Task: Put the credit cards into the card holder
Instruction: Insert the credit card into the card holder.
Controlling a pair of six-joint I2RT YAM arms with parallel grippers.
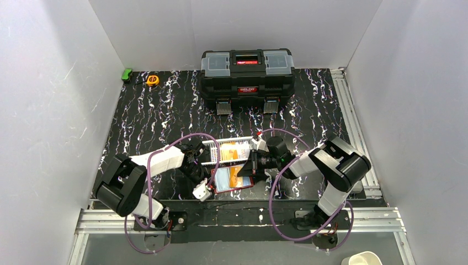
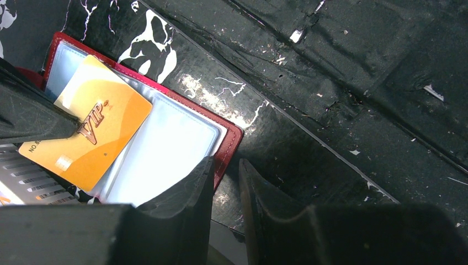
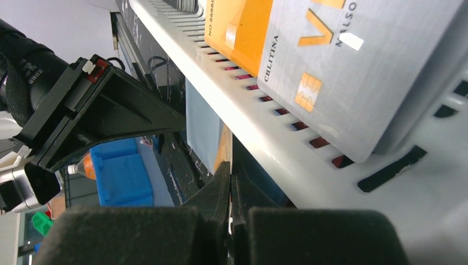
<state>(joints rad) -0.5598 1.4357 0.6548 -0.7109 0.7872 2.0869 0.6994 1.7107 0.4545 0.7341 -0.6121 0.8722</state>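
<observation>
Card holder (image 2: pixel 229 131) lies open and flat on table (image 2: pixel 359 83), just beside white mesh basket (image 3: pixel 265 124) on the arms' side. Clear sleeves face up, so a card can slide in from the side. R gripper (image 3: pixel 228 168) is clamped tight on orange card (image 2: pixel 91 130) by one end, w/ card low and its free end over the sleeves. Looks like mid-insertion, not seated yet. L gripper (image 2: pixel 226 174) sits at holder's corner, jaws a little apart astride the red rim, prob. to stop holder skidding. Can't tell if it pinches or only pins it. More cards lie in basket: silver card (image 3: pixel 342 77) and 2nd orange card (image 3: pixel 237 33).
</observation>
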